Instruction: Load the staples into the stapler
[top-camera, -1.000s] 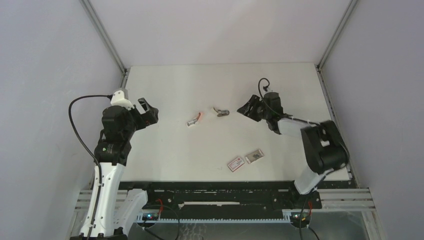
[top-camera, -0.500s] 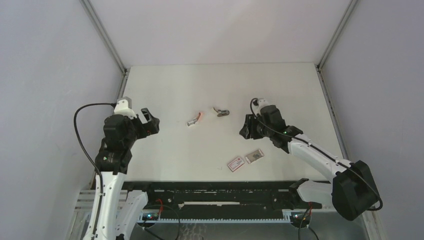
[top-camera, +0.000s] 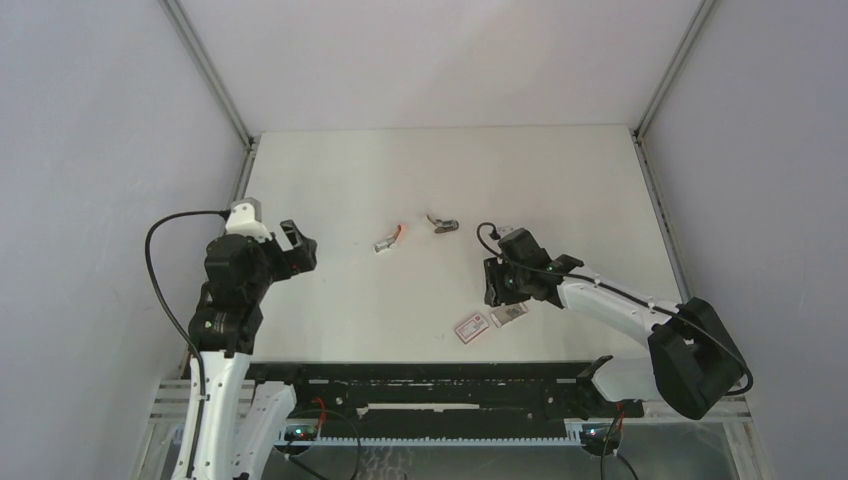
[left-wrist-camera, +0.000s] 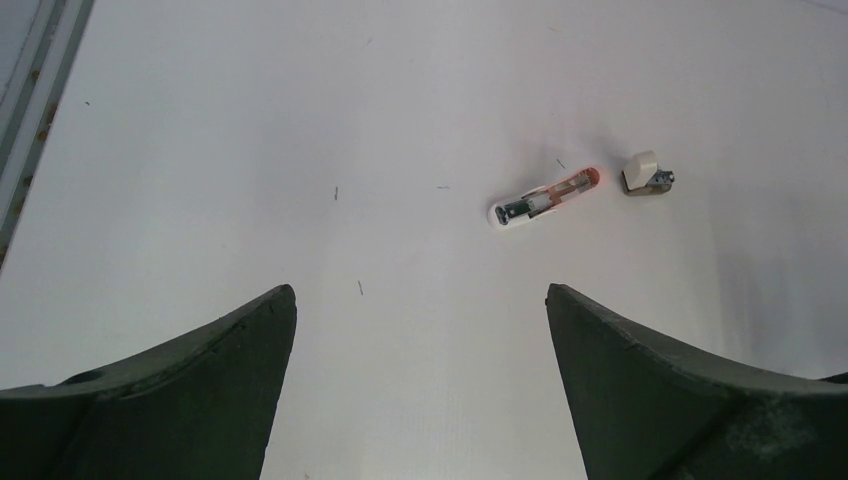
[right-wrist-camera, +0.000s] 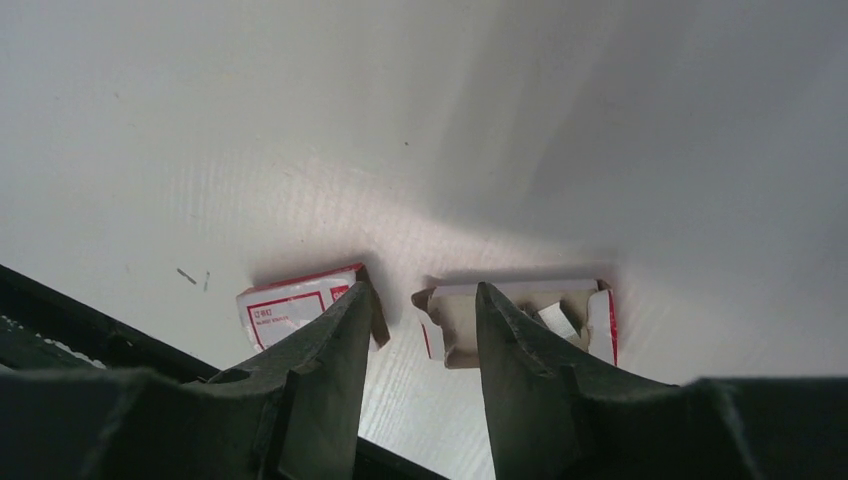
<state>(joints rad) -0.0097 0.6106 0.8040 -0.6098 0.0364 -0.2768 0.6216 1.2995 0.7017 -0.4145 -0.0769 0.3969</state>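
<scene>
Right gripper (right-wrist-camera: 423, 292) low over the table (right-wrist-camera: 300, 120), near side, jaws partway apart w/ nothing btwn them. One finger overlaps the red-label sleeve (right-wrist-camera: 290, 305), the other overlaps the pale tray (right-wrist-camera: 452, 330). Staples (top-camera: 509, 315) sit in that tray, a grey block, tray just beside the sleeve. Left gripper (left-wrist-camera: 420, 290) hangs above the table's left side, jaws wide, empty. Stapler (left-wrist-camera: 545, 198) lies flat mid-table, well apart from the tray, w/ a small cream-and-metal piece (left-wrist-camera: 646, 174) near it
</scene>
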